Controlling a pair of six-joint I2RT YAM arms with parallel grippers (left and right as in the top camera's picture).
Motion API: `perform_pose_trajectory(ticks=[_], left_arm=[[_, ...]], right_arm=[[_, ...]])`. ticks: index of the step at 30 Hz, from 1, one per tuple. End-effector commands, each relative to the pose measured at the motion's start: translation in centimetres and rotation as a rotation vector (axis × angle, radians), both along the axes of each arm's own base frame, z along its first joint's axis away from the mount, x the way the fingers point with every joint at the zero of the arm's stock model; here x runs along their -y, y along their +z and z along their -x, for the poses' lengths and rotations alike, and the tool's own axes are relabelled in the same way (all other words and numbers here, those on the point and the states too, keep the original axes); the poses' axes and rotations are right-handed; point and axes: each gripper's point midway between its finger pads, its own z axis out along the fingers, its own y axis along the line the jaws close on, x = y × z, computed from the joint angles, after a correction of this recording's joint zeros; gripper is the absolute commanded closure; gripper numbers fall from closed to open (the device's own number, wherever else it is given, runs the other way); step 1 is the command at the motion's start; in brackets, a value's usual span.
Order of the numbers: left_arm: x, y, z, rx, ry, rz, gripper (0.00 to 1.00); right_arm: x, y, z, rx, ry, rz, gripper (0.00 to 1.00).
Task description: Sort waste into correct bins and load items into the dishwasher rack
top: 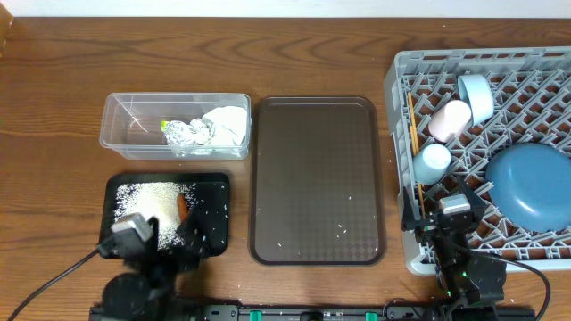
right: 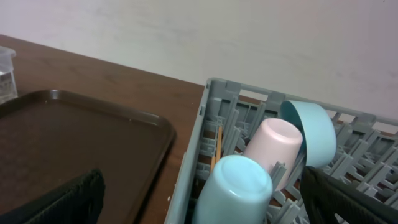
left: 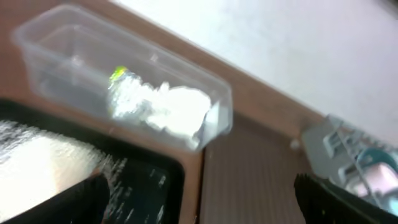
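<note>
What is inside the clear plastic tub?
A crumpled foil wrapper and a white tissue lie in the clear tub. Whatever sits beneath them is covered.

Robot lab bench, staged as a kitchen clean-up.

Marked as a test set-up rather than a lived-in kitchen by two robot arms, left arm [top: 132, 234] and right arm [top: 455, 223], standing at the near edge of a wood-grain table [top: 53, 89], with black cables [top: 62, 272] trailing off, and by a plain pale wall [right: 217, 37] behind. Dressed as a kitchen with props laid out in a tidy row: a clear tub [top: 120, 134] with a foil wrapper [top: 185, 134] and a tissue [top: 227, 125], a black tray [top: 214, 183] strewn with rice [top: 152, 201], a brown serving tray [top: 317, 178], and a grey dish rack [top: 406, 80] holding a pink cup [top: 449, 119], a light-blue cup [top: 433, 162] and a dark-blue dish [top: 533, 185].
</note>
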Motion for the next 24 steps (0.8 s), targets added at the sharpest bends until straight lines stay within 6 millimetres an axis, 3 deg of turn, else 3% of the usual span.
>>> perform_pose_trajectory(ticks=[1,4,7,17,24], left_arm=[[0.4,-1.0,-2.0,0.061,-0.003,0.008,0.02],[1.0,-0.5,-3.8,0.184,-0.019,0.033,0.02],[1.5,-1.2,-4.8,0.243,-0.037,0.046,0.02],[1.7,-7.6,-5.5,0.119,-0.049,-0.022,0.02],[1.7,-7.4,-5.5,0.142,-0.085,-0.177,0.02]], right_arm=[[0.3,0.0,0.0,0.003,-0.013,0.011,0.01],[0.3,0.0,0.0,0.003,-0.013,0.011,0.01],[0.3,0.0,0.0,0.003,-0.013,0.011,0.01],[0.3,0.0,0.0,0.003,-0.013,0.011,0.01],[0.3,0.0,0.0,0.003,-0.013,0.011,0.01]])
